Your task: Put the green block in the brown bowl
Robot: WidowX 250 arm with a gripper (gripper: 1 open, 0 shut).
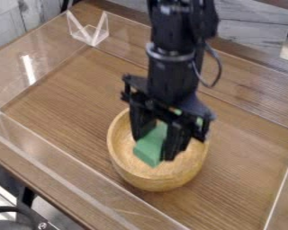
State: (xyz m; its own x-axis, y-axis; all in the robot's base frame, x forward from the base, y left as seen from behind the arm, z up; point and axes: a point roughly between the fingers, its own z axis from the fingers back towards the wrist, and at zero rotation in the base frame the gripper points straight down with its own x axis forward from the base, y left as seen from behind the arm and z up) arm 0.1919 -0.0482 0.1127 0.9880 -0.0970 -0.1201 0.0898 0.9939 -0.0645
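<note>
My black gripper (162,144) points straight down over the hollow of the brown bowl (125,166), a round light-wood bowl on the table. Its fingers are shut on the green block (151,148), which hangs between them just above the bowl's inside, left of centre. The arm rises behind and hides the bowl's far rim and much of its hollow. I cannot tell whether the block touches the bowl's floor.
The bowl stands on a wood-grain tabletop (62,99) enclosed by low clear plastic walls (39,148). A clear plastic piece (86,27) stands at the back left. A table edge runs along the lower left.
</note>
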